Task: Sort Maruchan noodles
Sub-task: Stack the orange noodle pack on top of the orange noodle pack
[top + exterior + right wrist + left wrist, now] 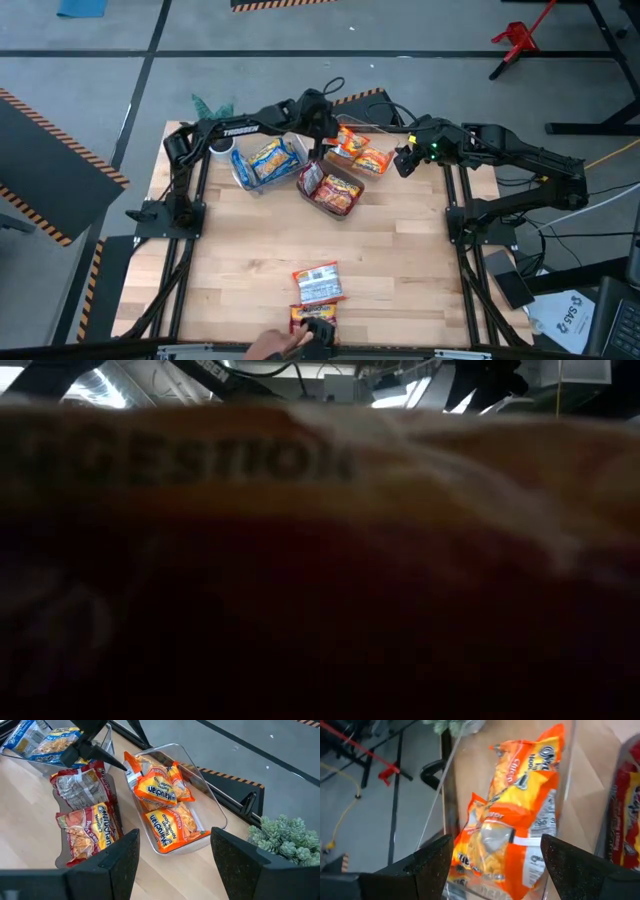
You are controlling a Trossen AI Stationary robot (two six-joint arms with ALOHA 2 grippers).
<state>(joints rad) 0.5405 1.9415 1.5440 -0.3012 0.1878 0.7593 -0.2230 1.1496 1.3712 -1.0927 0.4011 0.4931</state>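
Wooden table (400, 260), three bins upper centre. Your left pincer (322, 140) hangs wide open, empty, above orange-packet bin (372, 168). Right pincer (405, 165) open, empty. Loose noodle packet (318, 282) lies bottom centre, long axis across frame, well apart from both; left arm slightly nearer.

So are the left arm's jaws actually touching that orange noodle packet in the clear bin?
Apart. The left wrist view shows the left gripper open above the orange packet in the clear bin, jaws clear of it on both sides.
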